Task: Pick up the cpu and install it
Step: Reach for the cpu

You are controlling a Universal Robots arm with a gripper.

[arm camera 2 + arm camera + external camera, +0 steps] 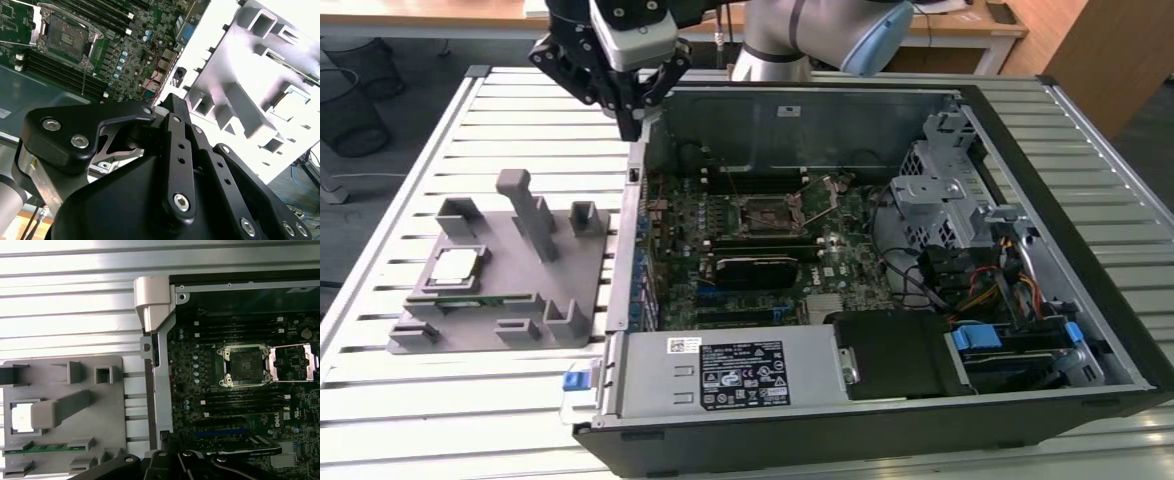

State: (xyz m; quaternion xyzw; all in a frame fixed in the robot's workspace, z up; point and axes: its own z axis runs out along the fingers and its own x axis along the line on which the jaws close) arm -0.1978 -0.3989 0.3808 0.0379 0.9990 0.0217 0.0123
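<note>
While cpu (456, 266) sits flat in grey fixture (520, 312) on tabletop (440, 420), my hand (635, 128) hangs empty, pressed together, above computer case (881, 92) corner. Cpu lies toward exterior view's left, well apart; open socket (765, 212) lies opposite way.

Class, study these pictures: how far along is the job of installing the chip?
Done: the socket stands open and empty. In hand: no chip; the claw hangs over the computer case's corner. Left: everything, since the chip lies in the grey holder, not yet picked up.

exterior view above case (827, 125); both wrist views over motherboard (135, 55) (192, 365)
</note>
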